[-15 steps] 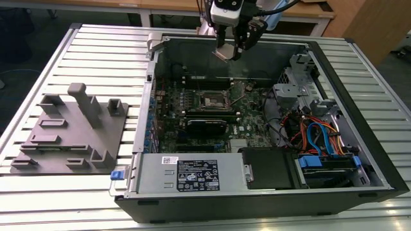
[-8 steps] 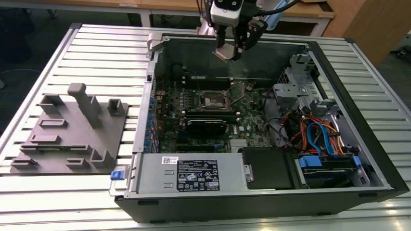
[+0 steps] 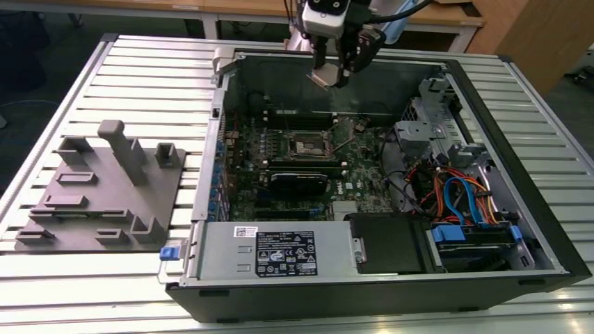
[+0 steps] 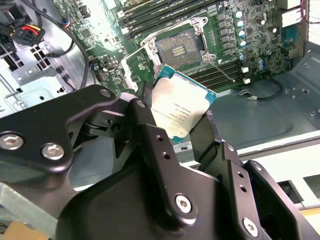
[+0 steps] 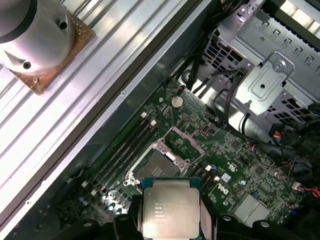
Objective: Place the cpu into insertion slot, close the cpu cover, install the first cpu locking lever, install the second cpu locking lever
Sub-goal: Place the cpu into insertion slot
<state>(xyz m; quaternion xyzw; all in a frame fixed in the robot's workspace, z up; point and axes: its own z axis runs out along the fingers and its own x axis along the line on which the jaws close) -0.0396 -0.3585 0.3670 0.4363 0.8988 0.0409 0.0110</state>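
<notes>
I see the slatted metal table (image 3: 121,76) carrying the open computer case (image 3: 390,296), with the green motherboard (image 3: 357,149) lying flat inside it. My gripper (image 3: 334,75) hangs over the case's wall towards the top of the exterior view, well above the motherboard. Its fingers (image 4: 145,115) are clamped on opposite edges of the cpu (image 4: 184,107), which is held tilted, its metal top facing both wrist views. The insertion slot (image 4: 180,46) lies uncovered on the motherboard below, apart from the cpu.
</notes>
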